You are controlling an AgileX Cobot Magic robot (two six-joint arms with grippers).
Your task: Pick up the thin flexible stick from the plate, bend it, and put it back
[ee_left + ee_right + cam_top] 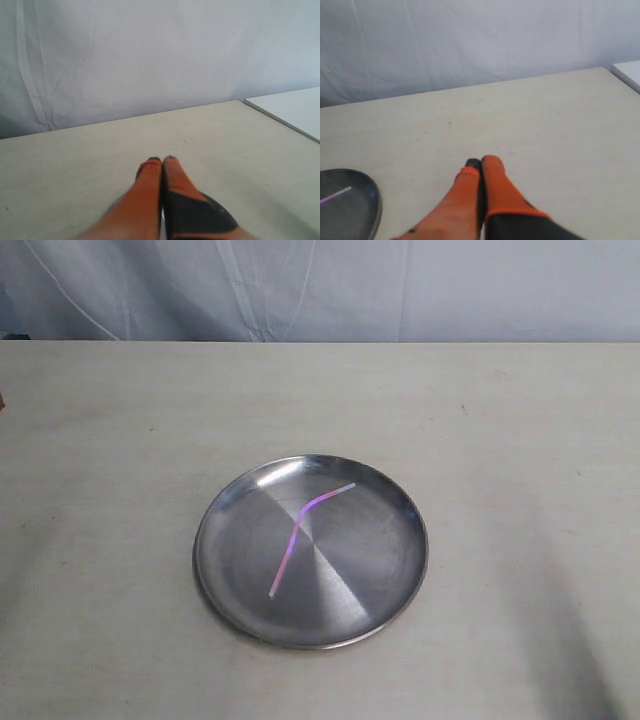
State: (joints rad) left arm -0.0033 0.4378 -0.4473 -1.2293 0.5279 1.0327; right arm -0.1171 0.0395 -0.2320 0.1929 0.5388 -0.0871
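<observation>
The round steel plate (236, 585) lies on the table in the exterior view. On it rests the thin pink-to-purple stick (290, 550), kinked near its upper third. Neither gripper shows in the exterior view. In the left wrist view my left gripper (162, 160) is shut with its orange fingers pressed together and nothing between them, in front of the plate. My right gripper (481, 161) is likewise shut and empty. The right wrist view catches the plate's edge (374, 200) and one end of the stick (335, 195) off to the side of the gripper.
The table (120, 440) is a pale, matte surface with a wrinkled white cloth backdrop (320, 290) behind it. A white board or second surface (295, 110) adjoins the table's edge in the left wrist view.
</observation>
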